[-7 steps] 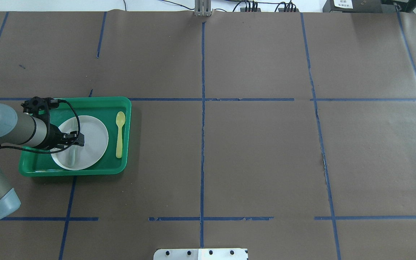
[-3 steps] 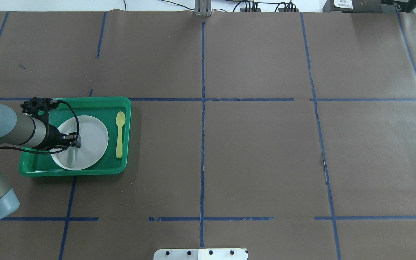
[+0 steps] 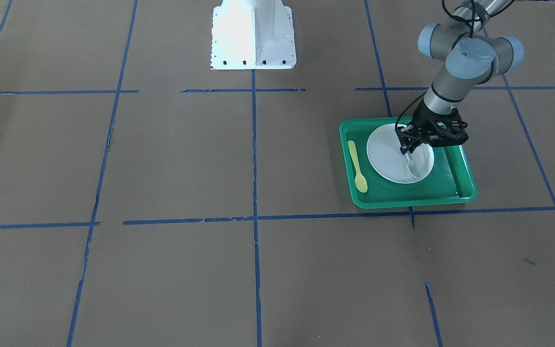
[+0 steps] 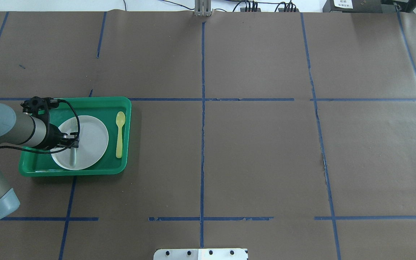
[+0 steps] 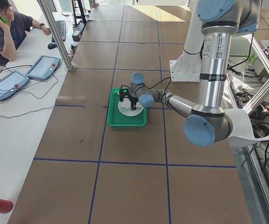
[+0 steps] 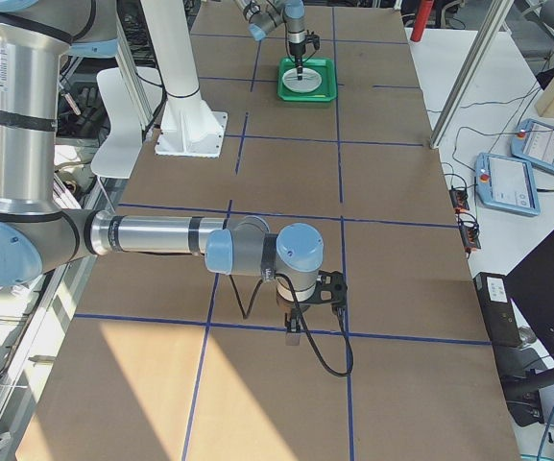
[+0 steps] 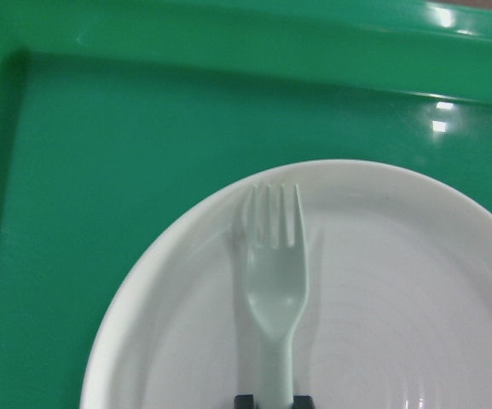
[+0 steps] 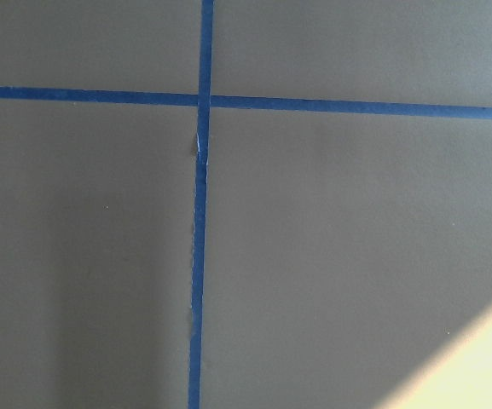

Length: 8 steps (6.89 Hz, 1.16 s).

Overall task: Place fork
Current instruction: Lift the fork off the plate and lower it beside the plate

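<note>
The pale translucent fork lies flat on the white plate, tines toward the tray's far wall. In the overhead view the fork lies along the plate's left part, inside the green tray. My left gripper is down over the fork's handle; in the wrist view its dark fingertips press close on either side of the handle, shut on it. My right gripper hangs over bare table far from the tray; I cannot tell whether it is open or shut.
A yellow plastic spoon lies in the tray to the right of the plate in the overhead view, to its left in the front-facing view. The robot's white base stands at mid-table. Brown paper with blue tape lines covers the table.
My left gripper has closed on the fork's handle. The fork, plate and spoon have not moved.
</note>
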Motion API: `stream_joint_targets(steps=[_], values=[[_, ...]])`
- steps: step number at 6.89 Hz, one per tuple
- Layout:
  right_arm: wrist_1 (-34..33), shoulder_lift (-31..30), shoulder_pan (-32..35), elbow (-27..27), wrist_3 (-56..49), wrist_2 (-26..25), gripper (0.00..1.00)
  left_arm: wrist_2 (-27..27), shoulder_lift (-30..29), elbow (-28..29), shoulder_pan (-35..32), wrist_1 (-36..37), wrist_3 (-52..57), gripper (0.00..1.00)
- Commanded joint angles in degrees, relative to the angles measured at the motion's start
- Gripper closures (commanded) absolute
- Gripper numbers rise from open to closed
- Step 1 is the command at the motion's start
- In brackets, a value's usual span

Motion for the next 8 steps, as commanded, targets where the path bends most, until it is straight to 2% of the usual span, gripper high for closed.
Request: stream_joint_targets(steps=[1, 4, 5, 7, 8], values=[[0.0, 0.0, 0.0, 0.0, 0.0, 0.0, 0.00, -0.1, 0.2, -1.4, -1.2, 0.0, 0.6, 1.00], [0.0, 0.0, 0.0, 0.0, 0.0, 0.0, 0.00, -1.2, 3.0, -2.1, -7.9, 0.0, 9.8, 1.00], [0.0, 0.0, 0.0, 0.1, 0.0, 0.0, 0.00, -1.4, 5.6, -2.1, -8.6, -0.2, 13.4, 1.00], [0.0, 0.0, 0.0, 0.1, 0.0, 0.0, 0.00, -1.6, 5.7, -1.2, -8.6, -1.2, 13.2, 1.00], [0.0, 0.0, 0.0, 0.1, 0.0, 0.0, 0.00, -1.5, 5.8, -0.6, -8.4, -1.2, 13.5, 0.01]])
